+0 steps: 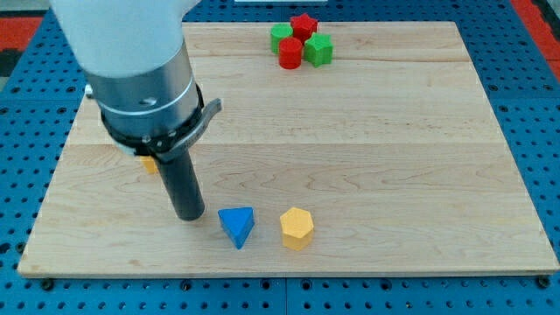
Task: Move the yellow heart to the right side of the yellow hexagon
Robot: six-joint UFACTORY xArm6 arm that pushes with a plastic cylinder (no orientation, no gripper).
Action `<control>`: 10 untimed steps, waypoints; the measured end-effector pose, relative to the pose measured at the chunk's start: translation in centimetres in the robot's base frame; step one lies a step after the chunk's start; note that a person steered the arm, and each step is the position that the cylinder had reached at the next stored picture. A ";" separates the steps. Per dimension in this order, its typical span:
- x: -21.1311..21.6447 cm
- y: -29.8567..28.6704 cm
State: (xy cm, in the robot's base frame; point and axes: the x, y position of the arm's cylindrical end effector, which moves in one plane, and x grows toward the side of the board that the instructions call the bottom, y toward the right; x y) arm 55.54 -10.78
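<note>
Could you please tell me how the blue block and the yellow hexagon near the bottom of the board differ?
The blue triangular block is blue and wedge-shaped, tapering to a point; the yellow hexagon is yellow with six sides. The blue triangular block lies nearer my tip, just to its right; the yellow hexagon sits further toward the view's right. Both rest flat on the wooden board, apart from each other.

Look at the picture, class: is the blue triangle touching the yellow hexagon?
No: the blue triangle lies to the view's left of the yellow hexagon, with a strip of bare wooden board showing between them.
</note>
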 end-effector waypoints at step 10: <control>-7.8 -13.6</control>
State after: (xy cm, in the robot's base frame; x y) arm 47.75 -24.41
